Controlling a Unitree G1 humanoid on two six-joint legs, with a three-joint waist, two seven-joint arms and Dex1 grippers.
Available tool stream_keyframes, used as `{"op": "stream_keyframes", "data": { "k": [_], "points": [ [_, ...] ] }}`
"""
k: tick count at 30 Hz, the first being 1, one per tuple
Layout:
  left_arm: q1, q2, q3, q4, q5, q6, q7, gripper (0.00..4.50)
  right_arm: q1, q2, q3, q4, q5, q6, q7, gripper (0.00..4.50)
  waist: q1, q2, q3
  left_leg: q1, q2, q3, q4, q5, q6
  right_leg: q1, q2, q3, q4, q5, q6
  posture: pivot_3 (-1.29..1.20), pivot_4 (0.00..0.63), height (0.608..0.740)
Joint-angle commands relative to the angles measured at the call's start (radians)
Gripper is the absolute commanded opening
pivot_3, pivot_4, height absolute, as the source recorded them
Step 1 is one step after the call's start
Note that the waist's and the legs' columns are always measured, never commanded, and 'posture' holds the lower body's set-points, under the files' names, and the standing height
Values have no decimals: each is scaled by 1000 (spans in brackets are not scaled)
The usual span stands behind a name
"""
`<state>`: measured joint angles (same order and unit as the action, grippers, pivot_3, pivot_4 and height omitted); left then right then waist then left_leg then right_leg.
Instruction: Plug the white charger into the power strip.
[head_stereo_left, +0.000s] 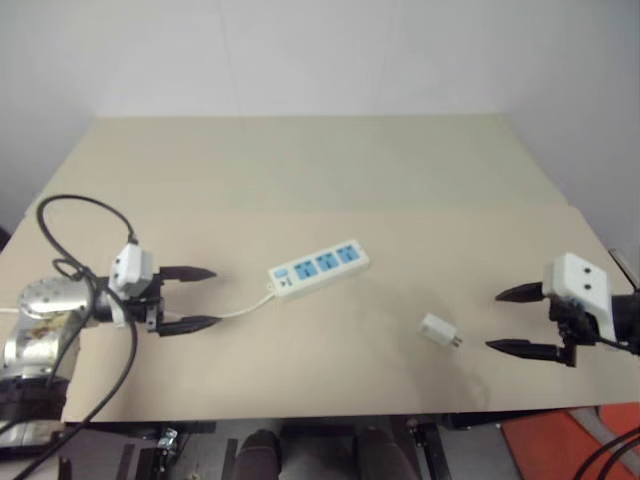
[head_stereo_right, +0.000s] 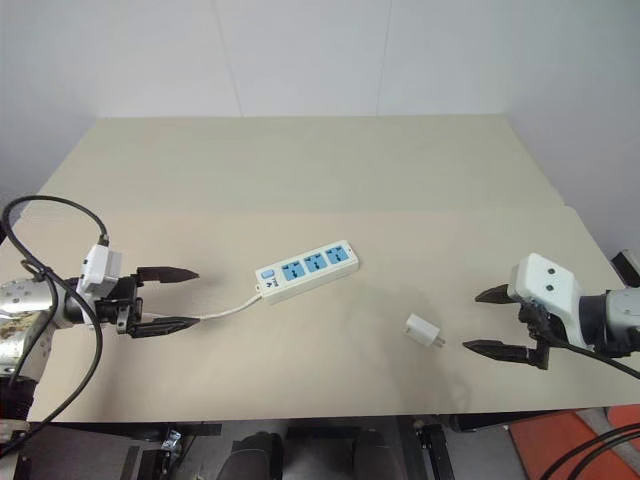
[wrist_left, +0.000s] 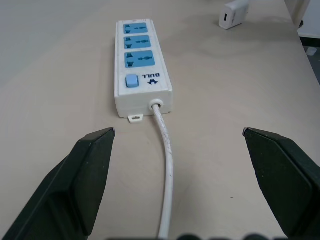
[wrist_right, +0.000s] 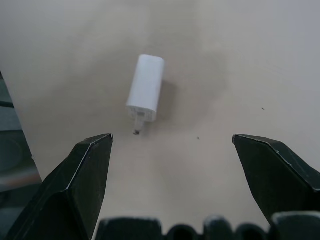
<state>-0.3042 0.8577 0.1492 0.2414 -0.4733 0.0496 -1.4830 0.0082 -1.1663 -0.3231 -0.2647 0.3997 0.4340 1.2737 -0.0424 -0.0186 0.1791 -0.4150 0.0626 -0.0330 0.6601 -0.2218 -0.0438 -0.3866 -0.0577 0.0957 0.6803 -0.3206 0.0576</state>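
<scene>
A: Table (head_stereo_right: 300, 160) of pale beige board, seen from above. Where is the small white cube-shaped charger (head_stereo_right: 424, 331) with its short metal prongs?

B: It lies on its side toward the 4 o'clock part of the table, prongs pointing at the right gripper (head_stereo_right: 487, 321). That gripper's two black fingers are spread wide, empty, near the charger but not touching it.

A: And the long white power strip (head_stereo_right: 306, 269) with three blue socket panels?

B: Near the centre, lying flat, sockets facing up, well apart from the charger. Its thin white cord (wrist_left: 167, 165) runs toward 8 o'clock, where the left gripper (head_stereo_right: 179, 298) waits, also released and empty, fingers either side of the cord without touching it.

A: How should the pickup go?

B: I judge the right gripper should clamp the charger's flat sides, leaving the prongs free, then turn them downward over a socket. The left could steady the strip's switch end so it does not slide.
</scene>
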Motion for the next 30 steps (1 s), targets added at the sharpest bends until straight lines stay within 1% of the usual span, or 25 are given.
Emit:
{"op": "stream_keyframes", "data": {
  "k": [1, 9, 12, 14, 16, 18, 22, 27, 30],
  "points": [
    [11, 11, 34, -40, -16, -1, 8, 4473, -31, -10, -6, -22, 22, 20, -4, 4500, 0, 0, 0, 0, 0, 0, 0, 0, 0, 0, 0, 0, 0, 0, 0, 0, 150, 740],
    [41, -33, 25, -69, -12, -18, 42, 4473, -90, -7, 31, -19, 15, 21, -28, 4500, 0, 0, 0, 0, 0, 0, 0, 0, 0, 0, 0, 0, 0, 0, 0, 0, 150, 740],
    [24, -63, 11, -43, 14, -65, 53, 4473, -105, 2, 37, -31, 20, 25, -46, 4500, 1, 0, 0, 0, 0, 0, 0, 0, 0, 0, 0, 0, 0, 0, 0, 0, 150, 740],
    [-17, -107, -2, 1, 27, -106, 66, 4473, -107, 10, 40, -46, 22, 28, -61, 4500, 4, 0, 0, 0, 0, 0, 0, 0, 0, 0, 0, 0, 0, 0, 0, 0, 150, 740],
    [-74, -162, -11, 84, 50, -172, 87, 4473, -104, 28, 42, -68, 24, 31, -85, 4500, 9, 0, 0, 0, 0, 0, 0, 0, 0, 0, 0, 0, 1, 0, 0, 0, 150, 740],
    [-116, -197, -22, 154, 75, -243, 80, 4473, -100, 43, 42, -83, 26, 35, -103, 4500, 14, 0, 0, 0, 0, 0, 1, 0, 0, 0, 0, 0, 1, 0, 0, 0, 150, 740],
    [-197, -292, -14, 281, 37, -276, 46, 4473, -79, 76, 36, -134, 32, 57, -151, 4500, 21, 0, 0, 0, -1, 0, 1, 0, 0, 0, 0, 0, 0, 0, 0, 0, 150, 740],
    [-260, -340, -36, 435, 70, -342, -26, 4473, -35, 106, 1, -209, 43, 100, -205, 4500, 21, 0, 0, 0, -1, 0, 1, 0, 0, 0, 0, 0, 1, 0, 0, 0, 150, 740],
    [-295, -362, -47, 493, 87, -367, -52, 4473, 7, 112, -29, -244, 47, 115, -219, 4500, 26, -1, -1, 0, -1, 0, 1, 0, 0, 0, 0, 0, 1, 0, 0, 0, 150, 740]
  ]
}}
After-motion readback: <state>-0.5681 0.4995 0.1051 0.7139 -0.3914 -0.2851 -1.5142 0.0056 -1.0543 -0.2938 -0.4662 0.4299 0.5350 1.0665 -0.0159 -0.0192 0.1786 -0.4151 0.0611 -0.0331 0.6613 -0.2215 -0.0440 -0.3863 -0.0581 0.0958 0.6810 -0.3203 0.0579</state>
